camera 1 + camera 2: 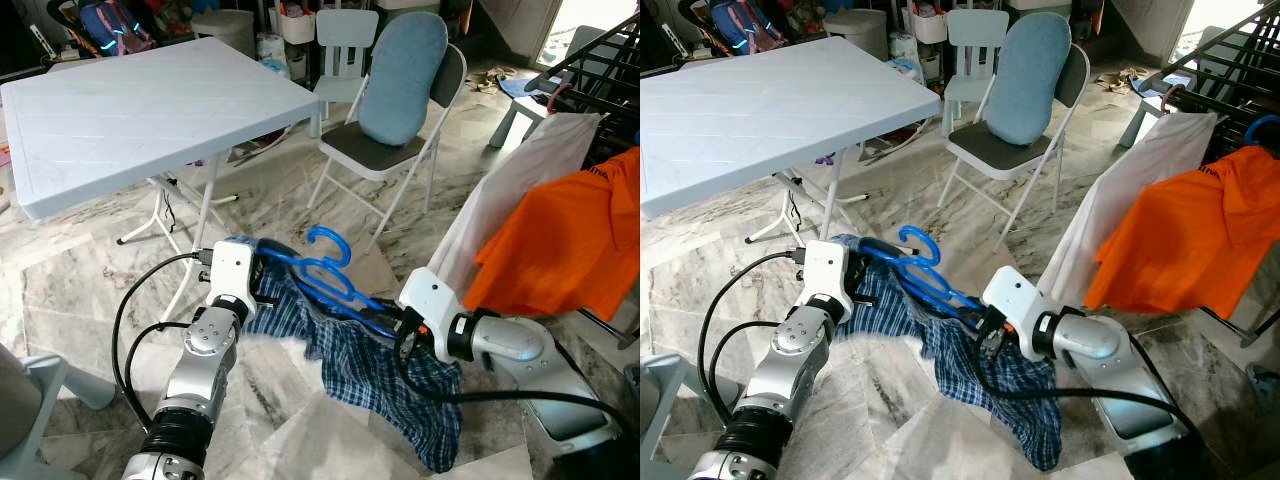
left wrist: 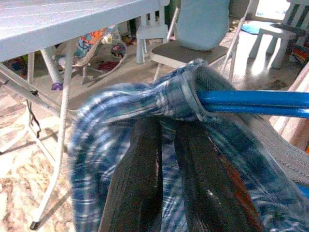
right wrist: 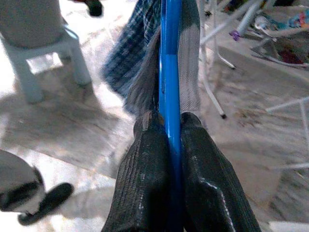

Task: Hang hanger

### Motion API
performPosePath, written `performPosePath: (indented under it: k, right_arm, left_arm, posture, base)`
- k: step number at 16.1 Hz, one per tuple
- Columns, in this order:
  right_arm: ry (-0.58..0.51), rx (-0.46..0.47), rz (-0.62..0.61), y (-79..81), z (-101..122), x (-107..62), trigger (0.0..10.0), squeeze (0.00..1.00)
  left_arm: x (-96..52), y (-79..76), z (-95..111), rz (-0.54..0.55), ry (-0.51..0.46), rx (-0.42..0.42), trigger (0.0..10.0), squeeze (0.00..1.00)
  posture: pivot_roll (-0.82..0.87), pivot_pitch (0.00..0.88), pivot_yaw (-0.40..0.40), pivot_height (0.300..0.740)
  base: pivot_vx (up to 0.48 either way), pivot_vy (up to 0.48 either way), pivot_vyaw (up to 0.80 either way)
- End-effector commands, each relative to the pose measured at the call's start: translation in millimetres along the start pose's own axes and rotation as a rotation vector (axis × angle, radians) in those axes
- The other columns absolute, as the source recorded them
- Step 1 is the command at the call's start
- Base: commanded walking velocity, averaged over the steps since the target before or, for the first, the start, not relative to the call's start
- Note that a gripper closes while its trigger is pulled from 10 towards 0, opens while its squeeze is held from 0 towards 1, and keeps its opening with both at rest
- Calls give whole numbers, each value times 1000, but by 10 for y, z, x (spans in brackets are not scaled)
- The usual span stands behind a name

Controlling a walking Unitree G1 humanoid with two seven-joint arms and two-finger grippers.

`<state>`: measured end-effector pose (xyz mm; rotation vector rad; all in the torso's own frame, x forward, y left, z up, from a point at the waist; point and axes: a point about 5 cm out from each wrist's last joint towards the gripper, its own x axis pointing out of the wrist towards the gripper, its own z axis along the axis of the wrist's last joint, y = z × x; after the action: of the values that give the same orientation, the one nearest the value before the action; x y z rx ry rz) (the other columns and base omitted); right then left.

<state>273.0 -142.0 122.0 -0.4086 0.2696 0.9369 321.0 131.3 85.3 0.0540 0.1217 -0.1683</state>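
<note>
Blue hanger (image 1: pixel 325 275) carrying a plaid shirt (image 1: pixel 375 375), held low between the two arms, above the marble floor (image 1: pixel 90 290). The right pincer (image 3: pixel 170 126) is clamped on one bar of the hanger, the blue rod running straight out between its two fingers. The left pincer (image 2: pixel 166 140) grips the opposite end through the bunched cloth; its fingers lie close together under the fabric, pinching shirt and hanger shoulder alike. The hanger's long axis thus runs roughly from one pincer to the other, slanting across in front of the robot, with the hook (image 1: pixel 330 245) rising from the middle and curling upward, free of both pincers.

The drying rack (image 1: pixel 1230 70) stands to the robot's right, well apart from the hanger and higher than it; an orange shirt (image 1: pixel 1185 235) and a white garment (image 1: pixel 1120 200) already hang there. The right arm is the nearer to the rack. The coming move probably calls for lifting and carrying the hook rightward and upward to a rail. The white bench (image 1: pixel 150 110) and folding chair (image 1: pixel 395 110) lie on the far side, clear of that path.
</note>
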Motion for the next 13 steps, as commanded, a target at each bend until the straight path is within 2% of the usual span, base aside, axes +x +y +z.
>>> performPosePath:
  k: [1,6,9,11,13]
  right_arm:
    - [-6,-26,-15,-41,39,-3,10000,0]
    - [30,-54,9,-42,-31,-42,10000,0]
    - [107,-116,-25,-109,-141,-58,10000,0]
    - [175,-194,1,-109,-266,-107,10000,0]
    - [183,-201,6,-132,-293,-148,10000,0]
  left_arm:
    - [17,36,44,5,-7,9,0,0]
    - [15,89,59,29,-14,11,0,0]
    - [20,88,88,30,-26,2,0,0]
    - [19,104,109,51,-38,-1,0,0]
    - [19,139,110,67,-35,-2,0,0]
  posture:
    - [-224,0,1,740]
    - [-224,0,-1,740]
    - [-224,0,-1,740]
    - [-223,0,-1,740]
    - [-222,0,-1,740]
  base:
    - [0,0,0]
    - [0,0,0]
    - [0,0,0]
    - [0,0,0]
    - [0,0,0]
